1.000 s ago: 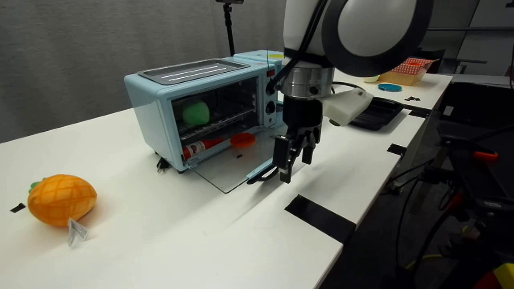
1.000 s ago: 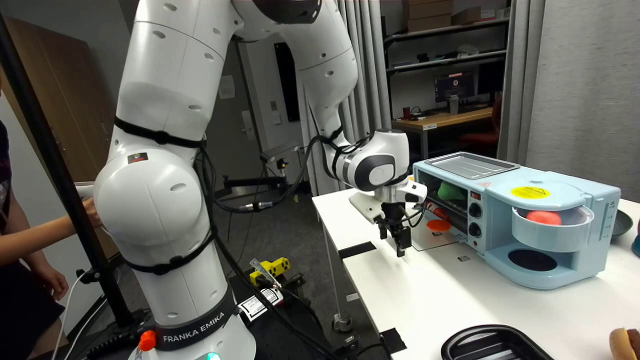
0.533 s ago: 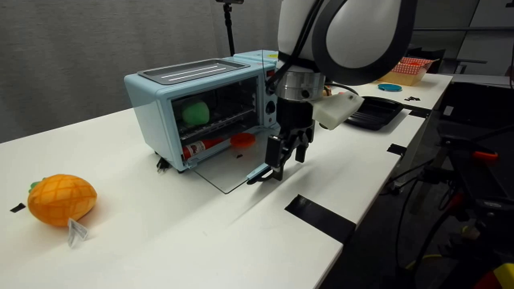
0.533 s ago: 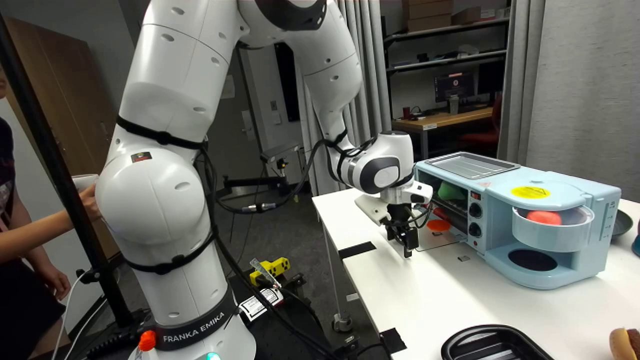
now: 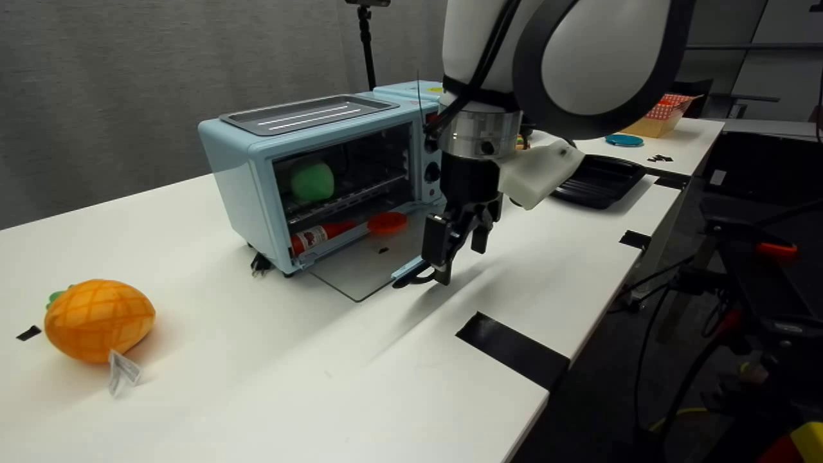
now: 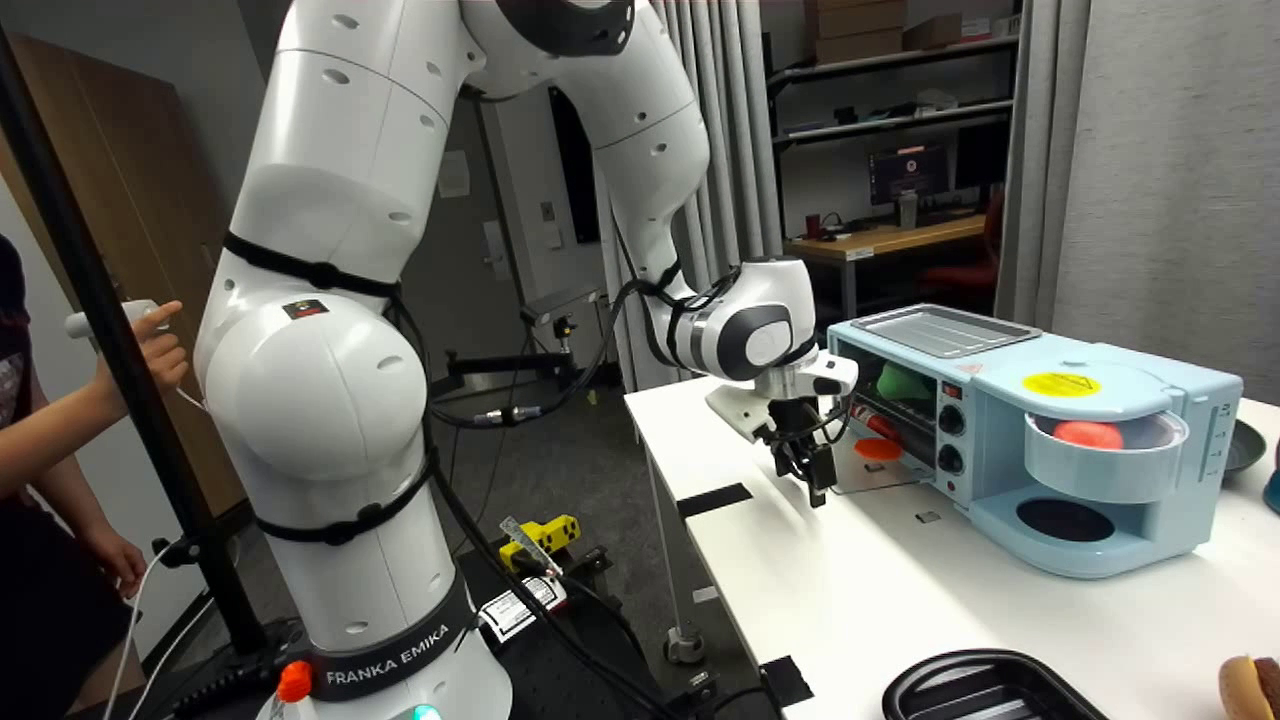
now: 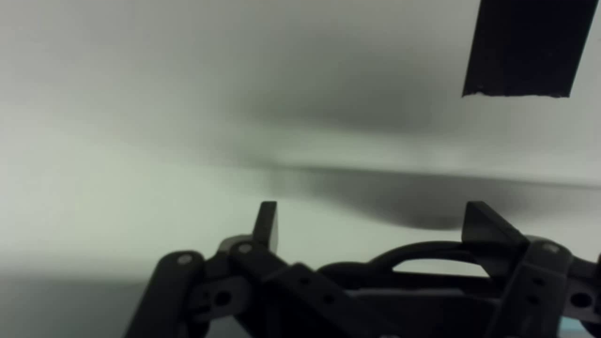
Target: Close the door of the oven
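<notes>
The light blue oven [image 5: 241, 167] stands on the table and also shows in an exterior view [image 6: 985, 440]. Its glass door [image 5: 357, 276] is folded down and open, close to the tabletop, also in an exterior view [image 6: 875, 475]. The dark bar handle [image 5: 411, 278] is on its outer edge. My gripper [image 5: 460, 257], also in an exterior view [image 6: 803, 480], points down at the handle, one finger against or just beside it. In the wrist view my gripper [image 7: 371, 206] is open, and the handle [image 7: 422, 249] shows by one finger; contact is unclear. The arm hides part of the door.
A red lid [image 5: 387, 223] lies on the open door, and a sauce bottle [image 5: 315, 238] and a green item [image 5: 312, 182] are inside the oven. A pineapple toy [image 5: 99, 320] and a black tray [image 5: 598, 182] are on the table.
My gripper has moved toward the oven to the handle, then risen slightly. The door's outer edge is a little higher than before, and the oven has shifted very slightly.
</notes>
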`<state>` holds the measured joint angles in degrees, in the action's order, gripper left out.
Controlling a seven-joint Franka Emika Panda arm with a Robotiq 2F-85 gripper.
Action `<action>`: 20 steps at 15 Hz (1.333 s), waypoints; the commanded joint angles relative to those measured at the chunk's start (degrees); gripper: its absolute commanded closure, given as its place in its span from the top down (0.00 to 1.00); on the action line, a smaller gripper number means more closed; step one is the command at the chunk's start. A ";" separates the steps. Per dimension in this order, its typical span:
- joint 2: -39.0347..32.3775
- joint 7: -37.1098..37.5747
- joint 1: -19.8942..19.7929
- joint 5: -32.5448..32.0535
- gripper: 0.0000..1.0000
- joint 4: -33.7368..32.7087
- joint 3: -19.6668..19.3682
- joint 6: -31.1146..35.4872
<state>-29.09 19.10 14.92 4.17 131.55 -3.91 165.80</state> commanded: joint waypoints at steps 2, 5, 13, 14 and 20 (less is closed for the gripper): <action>3.57 5.08 6.68 -5.70 1.00 1.55 -6.49 4.19; 5.25 7.68 9.84 -8.89 1.00 2.08 -9.60 4.02; 10.04 17.02 16.64 -20.84 1.00 1.98 -17.76 2.75; 10.34 18.44 16.82 -22.59 1.00 1.38 -18.49 2.56; 11.05 23.10 19.35 -27.64 1.00 -1.45 -23.44 2.02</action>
<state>-18.80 38.87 31.72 -20.33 130.69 -24.07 166.85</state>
